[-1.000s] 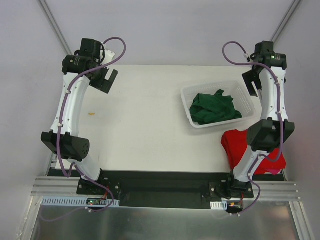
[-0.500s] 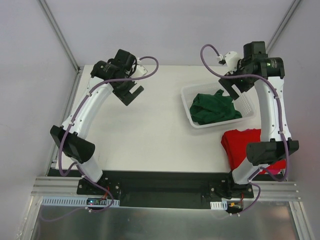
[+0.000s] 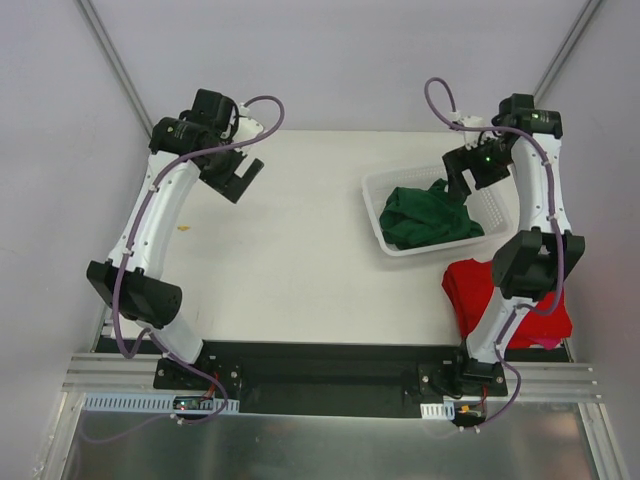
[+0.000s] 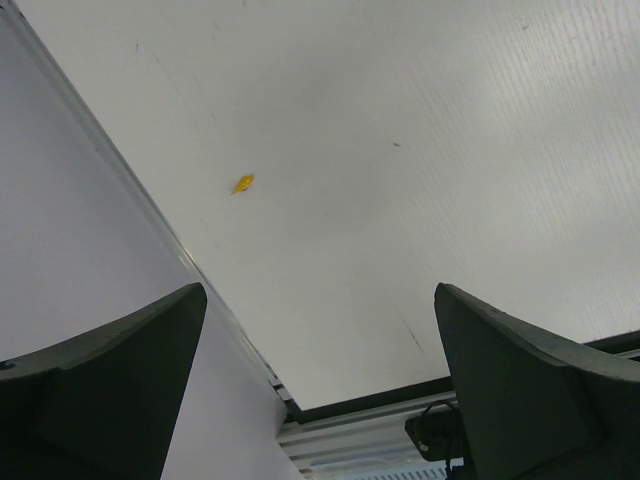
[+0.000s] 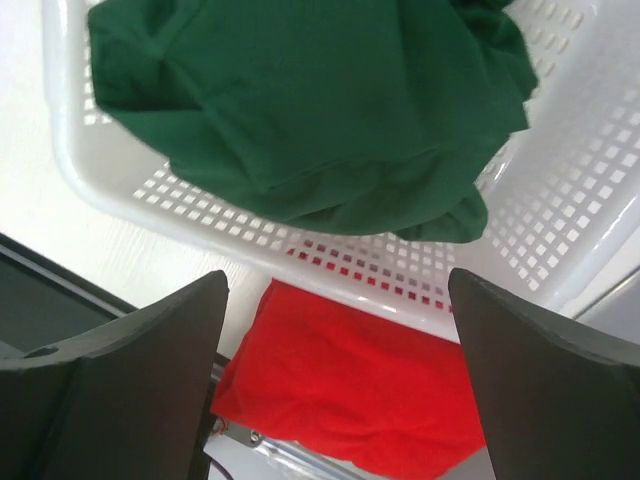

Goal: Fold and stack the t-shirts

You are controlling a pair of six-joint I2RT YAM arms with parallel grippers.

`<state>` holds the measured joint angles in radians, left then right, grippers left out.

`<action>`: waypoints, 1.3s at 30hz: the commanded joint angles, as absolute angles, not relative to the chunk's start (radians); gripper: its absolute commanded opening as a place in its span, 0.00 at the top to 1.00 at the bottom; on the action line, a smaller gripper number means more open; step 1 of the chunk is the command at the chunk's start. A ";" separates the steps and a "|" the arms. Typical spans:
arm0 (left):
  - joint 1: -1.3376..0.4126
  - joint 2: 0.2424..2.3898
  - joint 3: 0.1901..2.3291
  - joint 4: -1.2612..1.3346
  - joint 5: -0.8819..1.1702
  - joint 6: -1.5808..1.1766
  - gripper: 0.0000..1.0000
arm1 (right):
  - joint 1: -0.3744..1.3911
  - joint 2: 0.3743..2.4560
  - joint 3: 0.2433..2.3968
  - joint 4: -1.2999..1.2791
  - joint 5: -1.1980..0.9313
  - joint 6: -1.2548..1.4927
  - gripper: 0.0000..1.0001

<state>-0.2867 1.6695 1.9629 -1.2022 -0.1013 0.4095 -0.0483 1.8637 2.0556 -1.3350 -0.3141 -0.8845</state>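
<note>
The dark green t-shirt lies crumpled inside the white mesh basket, which sits on the right half of the table. The red t-shirt lies on the table just beside the basket's near side, partly hidden by the right arm; in the right wrist view its red shows through the mesh wall.

The right gripper hovers above the basket's far side, over the green shirt, jaws spread wide and gripping nothing. The left gripper hangs over the table's far-left part, well apart from both shirts, its 2 fingers fully apart and empty. A small yellow scrap lies on the table near the left edge.
</note>
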 commanded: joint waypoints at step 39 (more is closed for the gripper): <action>-0.202 1.489 1.871 -1.258 -0.169 0.420 0.01 | -0.360 2.040 1.950 -0.853 -0.264 -0.899 0.04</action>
